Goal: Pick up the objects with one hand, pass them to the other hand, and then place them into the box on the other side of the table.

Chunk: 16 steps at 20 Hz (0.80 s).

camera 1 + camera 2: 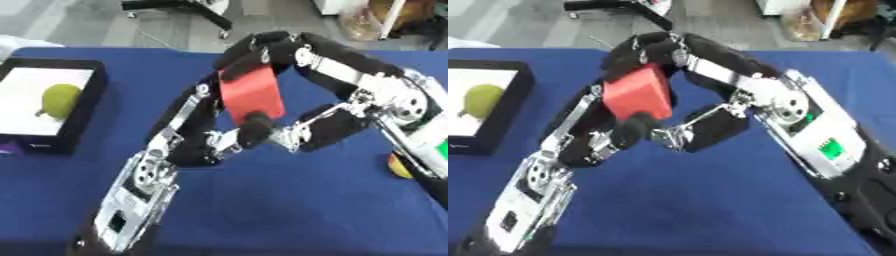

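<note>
Red block [637, 93] | between left hand [614, 135], right hand [710, 120]

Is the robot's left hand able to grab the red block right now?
Probably yes: the left hand already touches the red block from below, while the right hand grips its top. The block sits between them.

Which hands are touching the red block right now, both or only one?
Both touching. In the right eye view, the right hand curls over the red block from above while the left hand presses against its lower edge.
</note>
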Available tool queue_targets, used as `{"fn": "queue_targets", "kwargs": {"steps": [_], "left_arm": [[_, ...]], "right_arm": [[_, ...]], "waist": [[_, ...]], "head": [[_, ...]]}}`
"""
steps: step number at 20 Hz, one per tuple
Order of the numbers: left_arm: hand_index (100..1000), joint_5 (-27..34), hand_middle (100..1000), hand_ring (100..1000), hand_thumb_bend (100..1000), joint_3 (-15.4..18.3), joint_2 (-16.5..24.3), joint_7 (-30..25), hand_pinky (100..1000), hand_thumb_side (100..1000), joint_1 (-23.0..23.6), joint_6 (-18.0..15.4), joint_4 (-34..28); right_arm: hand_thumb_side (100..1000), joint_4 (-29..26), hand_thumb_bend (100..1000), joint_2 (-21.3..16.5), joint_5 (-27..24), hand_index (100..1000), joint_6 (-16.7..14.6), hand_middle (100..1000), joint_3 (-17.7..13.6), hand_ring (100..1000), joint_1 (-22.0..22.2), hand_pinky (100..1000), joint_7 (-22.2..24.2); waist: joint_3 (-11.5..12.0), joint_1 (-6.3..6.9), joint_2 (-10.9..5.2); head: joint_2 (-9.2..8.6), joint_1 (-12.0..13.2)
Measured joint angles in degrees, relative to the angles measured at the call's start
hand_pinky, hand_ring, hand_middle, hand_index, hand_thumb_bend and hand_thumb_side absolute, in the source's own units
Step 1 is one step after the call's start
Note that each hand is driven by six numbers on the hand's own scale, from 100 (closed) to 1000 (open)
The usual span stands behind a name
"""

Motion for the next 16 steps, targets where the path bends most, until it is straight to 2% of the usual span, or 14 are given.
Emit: {"fn": "queue_targets", "kwargs": {"steps": [2,5,7,10,11,12,16], "left_arm": [[813,-0.3,587,877,613,0.3,0.0,-1.1,951,531,0.0,0.0,0.1],[771,-0.4,543,844,499,0.5,0.0,-1.1,938,532,0.0,0.1,0.2],[732,-0.3,504,814,376,0.5,-0.1,-0.3,925,513,0.0,0.3,0.2],[658,0.1,434,760,194,0.2,-0.1,2.2,901,481,0.0,0.5,0.2],[622,0.2,399,734,123,0.0,-0.1,3.2,890,459,0.0,0.6,0.1],[605,0.3,383,722,100,-0.2,-0.1,4.3,884,447,0.0,0.7,0.0],[561,0.9,345,692,100,-0.8,-0.1,9.0,874,419,0.0,0.8,-0.1]], "right_arm": [[100,0.0,100,0.0,0.0,399,0.0,715,0.0,734,0.0,465,0.0],[100,0.0,100,0.0,0.1,401,-0.1,718,0.1,737,0.0,467,0.1],[100,0.0,100,0.0,0.3,411,-0.1,730,0.1,747,0.1,479,0.3],[100,0.1,100,0.0,0.5,473,-0.4,785,0.1,802,0.2,578,0.7],[100,0.1,100,0.0,0.5,526,-0.6,822,0.1,836,0.2,622,0.9],[100,0.1,100,0.0,0.5,553,-0.8,840,0.0,852,0.2,643,1.3],[100,0.5,100,0.0,0.4,703,-2.2,926,-0.2,941,0.2,734,3.1]], "waist": [[0.0,0.00,0.00],[0.0,0.00,0.00],[0.0,0.00,0.00],[-0.1,0.00,0.00],[-0.1,0.00,0.01],[-0.1,0.00,0.01],[-0.3,0.00,0.01]], "head": [[0.00,0.0],[0.00,0.0],[0.00,0.0],[0.00,0.0],[0.00,0.0],[0.00,0.0],[0.00,0.1]]}}
